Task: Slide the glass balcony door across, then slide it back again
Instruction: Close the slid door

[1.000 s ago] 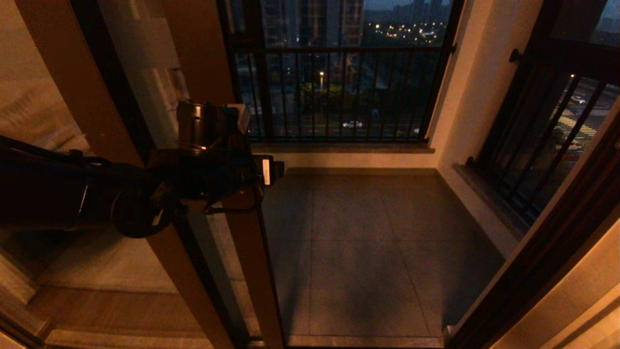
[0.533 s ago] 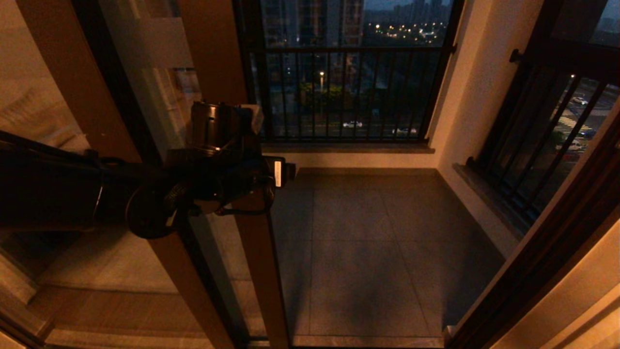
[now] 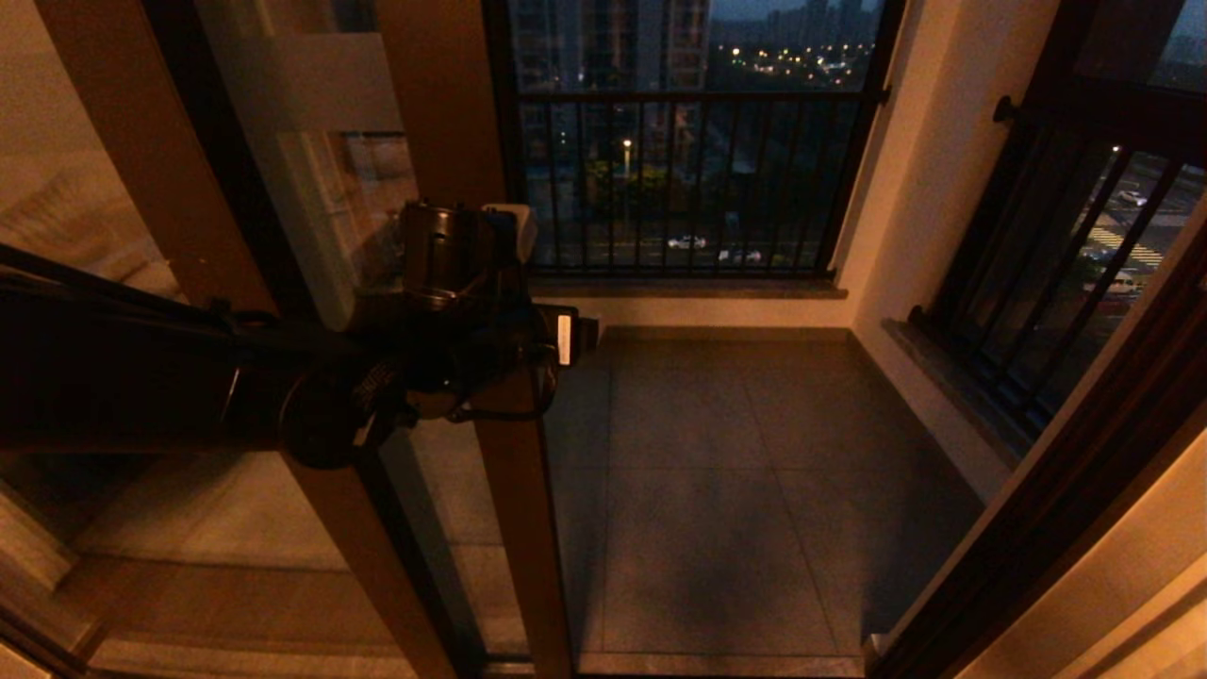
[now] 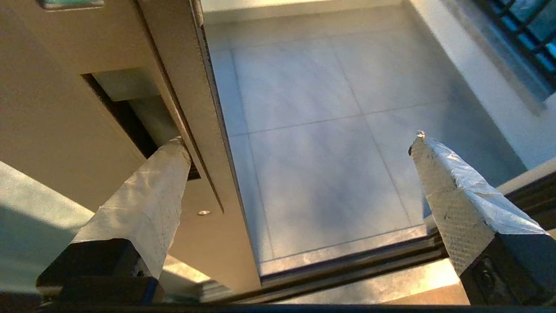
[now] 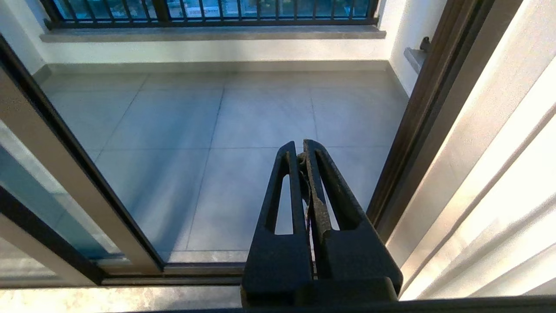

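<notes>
The glass balcony door (image 3: 321,189) stands at the left of the head view, a frosted band near its top and its brown stile (image 3: 514,528) running down to the floor track. My left gripper (image 3: 542,344) is at that stile at mid height. In the left wrist view the left gripper (image 4: 299,143) is open: one taped finger (image 4: 147,204) has its tip at the dark handle recess (image 4: 130,117) in the stile (image 4: 191,87), the other finger (image 4: 451,191) hangs free over the balcony floor. My right gripper (image 5: 302,150) is shut on nothing, held low before the opening.
The tiled balcony floor (image 3: 754,490) lies beyond the doorway, with black railings (image 3: 679,179) at the back and right. A dark door jamb (image 3: 1066,490) bounds the opening on the right. The floor track (image 4: 347,269) runs along the threshold. Another brown-framed panel (image 3: 123,141) stands at the far left.
The door's stile and my left arm have moved together to the right, narrowing the opening. The left gripper stays at the handle recess.
</notes>
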